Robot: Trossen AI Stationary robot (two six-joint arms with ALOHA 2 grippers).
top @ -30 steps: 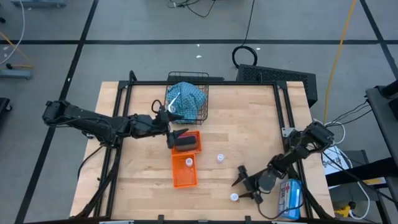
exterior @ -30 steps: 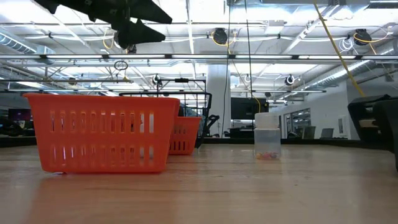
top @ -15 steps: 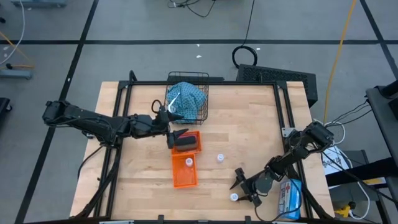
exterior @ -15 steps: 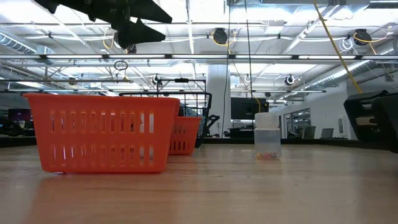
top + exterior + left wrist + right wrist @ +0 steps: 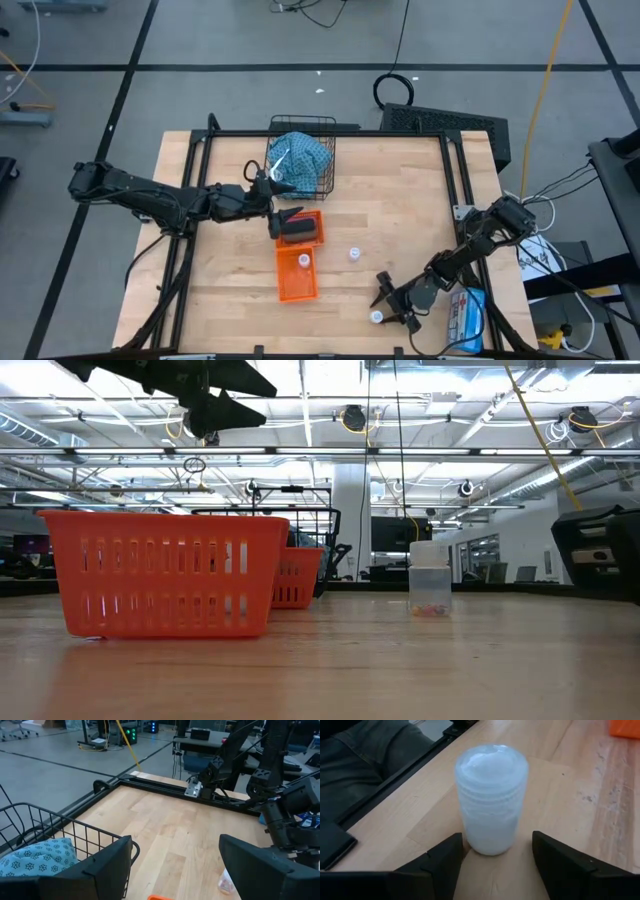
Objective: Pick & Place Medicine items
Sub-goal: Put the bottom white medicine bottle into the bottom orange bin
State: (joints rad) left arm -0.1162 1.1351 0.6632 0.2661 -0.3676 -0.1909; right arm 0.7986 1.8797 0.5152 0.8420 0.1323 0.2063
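Note:
A white round vial (image 5: 491, 800) stands upright on the table near the front edge, also seen as the vial (image 5: 376, 317) from above. My right gripper (image 5: 385, 303) is open, its fingers (image 5: 442, 862) standing on either side of that vial's base. A second vial (image 5: 353, 254) stands mid-table and a third vial (image 5: 304, 260) lies in an orange basket (image 5: 297, 277). The black oblong (image 5: 297, 232) lies in the other orange basket (image 5: 318, 222). The blue pouch (image 5: 300, 158) sits in a black wire basket (image 5: 328, 150). My left gripper (image 5: 287, 215) hangs open above the orange baskets.
A blue-and-white printed packet (image 5: 465, 315) lies at the near right corner, beside my right arm. A black frame (image 5: 455, 180) runs along the table's edges. Bare wood (image 5: 400, 200) lies between the baskets and the right edge.
My right gripper has edged a little toward the table's near left, closer around the vial by the front edge. My left arm has kept still.

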